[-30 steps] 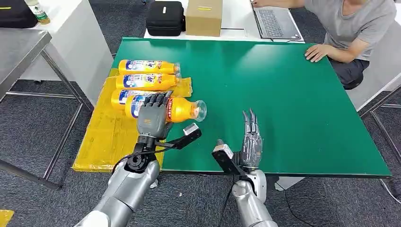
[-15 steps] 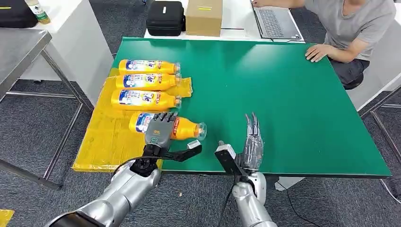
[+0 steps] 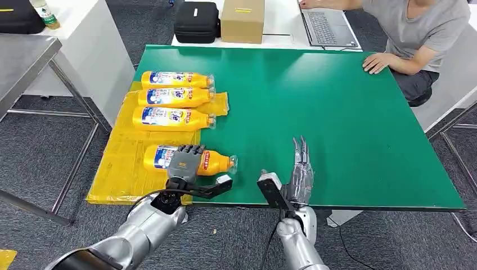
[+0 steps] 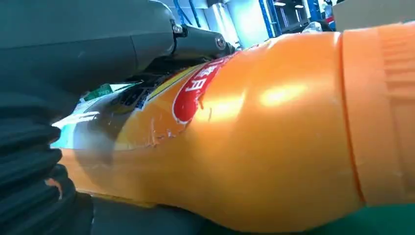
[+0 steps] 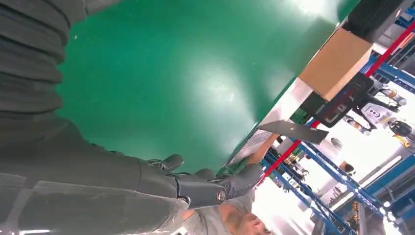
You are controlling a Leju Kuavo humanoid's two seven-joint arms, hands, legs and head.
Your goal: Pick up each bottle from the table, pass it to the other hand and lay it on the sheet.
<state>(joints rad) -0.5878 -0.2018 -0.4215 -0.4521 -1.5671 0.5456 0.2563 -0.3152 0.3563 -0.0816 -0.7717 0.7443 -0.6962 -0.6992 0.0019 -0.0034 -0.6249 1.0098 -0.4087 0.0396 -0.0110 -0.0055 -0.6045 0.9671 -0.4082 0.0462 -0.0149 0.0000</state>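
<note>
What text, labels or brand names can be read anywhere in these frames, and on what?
Bottle held by the left hand: red label patch with white characters, too blurred to read.
Three bottles on the yellow sheet: blue-and-white labels, print too small to read.
Cardboard box: yellow sticker, unreadable.
Nothing is legible.

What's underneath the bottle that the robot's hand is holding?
The bottle lies across the yellow sheet's edge, its neck end over the green table. The left hand covers its middle, so what lies under there is hidden.
</note>
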